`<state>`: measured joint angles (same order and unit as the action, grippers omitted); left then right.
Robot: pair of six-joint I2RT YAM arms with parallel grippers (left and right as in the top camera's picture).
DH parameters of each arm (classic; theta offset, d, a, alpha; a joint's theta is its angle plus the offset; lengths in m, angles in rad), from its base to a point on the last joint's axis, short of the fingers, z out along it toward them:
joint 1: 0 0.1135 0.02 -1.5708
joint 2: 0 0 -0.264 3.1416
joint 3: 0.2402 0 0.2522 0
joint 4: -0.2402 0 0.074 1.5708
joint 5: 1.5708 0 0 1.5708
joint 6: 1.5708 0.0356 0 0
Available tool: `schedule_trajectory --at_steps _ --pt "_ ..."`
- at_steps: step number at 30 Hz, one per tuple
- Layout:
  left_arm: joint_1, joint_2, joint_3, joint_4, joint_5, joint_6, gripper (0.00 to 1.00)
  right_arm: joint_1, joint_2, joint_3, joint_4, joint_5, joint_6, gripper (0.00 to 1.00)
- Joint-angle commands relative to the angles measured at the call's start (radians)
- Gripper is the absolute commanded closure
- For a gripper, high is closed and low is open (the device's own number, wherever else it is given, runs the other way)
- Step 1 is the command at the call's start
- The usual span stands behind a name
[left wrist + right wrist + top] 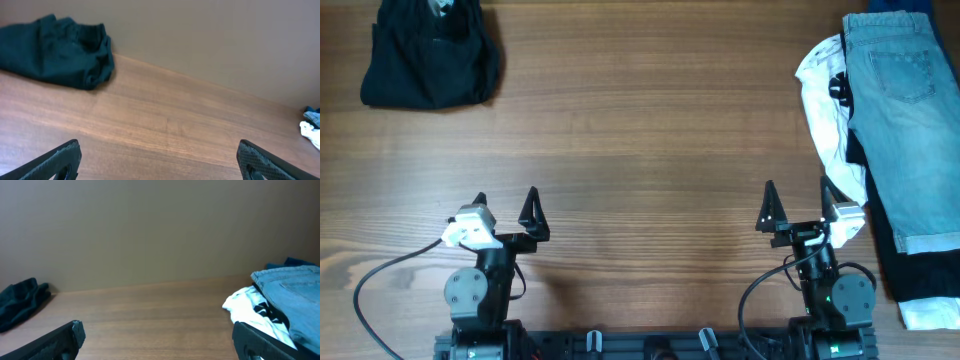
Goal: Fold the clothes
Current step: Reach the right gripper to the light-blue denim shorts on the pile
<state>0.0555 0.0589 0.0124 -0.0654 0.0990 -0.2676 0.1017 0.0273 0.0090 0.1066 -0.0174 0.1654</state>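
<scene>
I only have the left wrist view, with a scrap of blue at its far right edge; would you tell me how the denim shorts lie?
Observer: The denim shorts lie stretched out along the right edge of the table, atop a white shirt.
Operator: Thank you. Is the right end effector holding anything?
Observer: No, the right end effector is open and empty, just left of that pile.

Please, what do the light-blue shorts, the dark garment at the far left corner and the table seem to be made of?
The shorts are likely denim, faded and matte, given the stitched pocket seams and a turned-up hem. The dark garment is soft matte cloth, crumpled into folds; its fibre is unclear. The table is wood or wood-look laminate, smooth, with grain lines.
</scene>
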Motion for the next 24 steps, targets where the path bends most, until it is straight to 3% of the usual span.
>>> schedule_trajectory --at_steps 1,5,9,13,16,19,22,24 --pt "0.008 0.081 0.077 -0.011 0.024 -0.04 0.0 0.002 0.053 0.095 0.014 0.018 -0.032 0.0" --pt "0.008 0.248 0.272 -0.107 0.024 -0.029 0.0 0.002 0.245 0.222 0.102 -0.057 -0.031 0.0" --pt "0.008 0.499 0.57 -0.306 0.024 -0.028 0.0 0.002 0.562 0.492 0.077 -0.162 -0.032 0.0" --pt "0.008 0.705 0.863 -0.528 0.024 -0.028 0.0 0.002 0.815 0.752 -0.079 -0.272 -0.034 0.0" --pt "0.008 0.909 1.154 -0.768 0.025 -0.025 0.0 0.002 1.052 1.042 -0.357 -0.28 -0.117 0.0" --pt "0.008 1.01 1.246 -0.765 0.016 -0.025 0.0 0.002 1.196 1.208 -0.505 -0.274 -0.301 0.0" --pt "0.008 1.09 1.246 -0.723 0.024 -0.03 0.0 0.001 1.292 1.223 -0.446 -0.267 -0.516 0.0" --pt "0.008 1.122 1.246 -0.724 0.024 -0.03 0.0 -0.031 1.352 1.223 -0.399 -0.179 -0.483 0.0"
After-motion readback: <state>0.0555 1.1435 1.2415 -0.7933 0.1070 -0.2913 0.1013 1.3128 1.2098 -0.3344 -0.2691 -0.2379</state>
